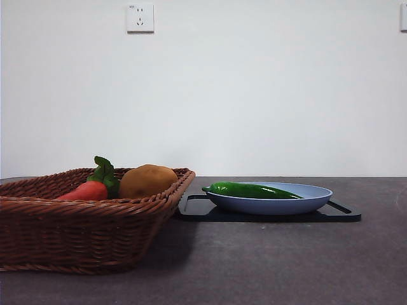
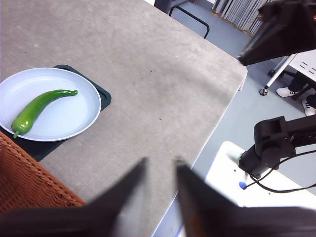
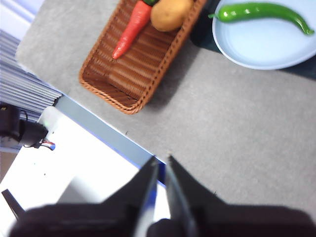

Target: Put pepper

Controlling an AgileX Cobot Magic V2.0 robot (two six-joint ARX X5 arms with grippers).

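Observation:
The pepper [image 1: 251, 190] is long, glossy and green, and it lies on its side in a pale blue plate [image 1: 315, 198] right of the table's middle. Both wrist views show the pepper [image 2: 37, 108] [image 3: 261, 11] from above, curved across the plate [image 2: 69, 123] [image 3: 261, 49]. My left gripper [image 2: 160, 162] hangs high over the table's edge, well away from the plate, open and empty. Over the same table edge, far from the pepper, my right gripper [image 3: 162, 158] is shut on nothing. Neither arm appears in the front view.
The plate rests on a black tray [image 1: 343, 216]. Beside it at the left stands a brown wicker basket [image 1: 76, 235] holding a red vegetable with green leaves [image 1: 86, 190] and a tan potato [image 1: 147, 180]. Bare grey tabletop [image 1: 286, 267] lies in front.

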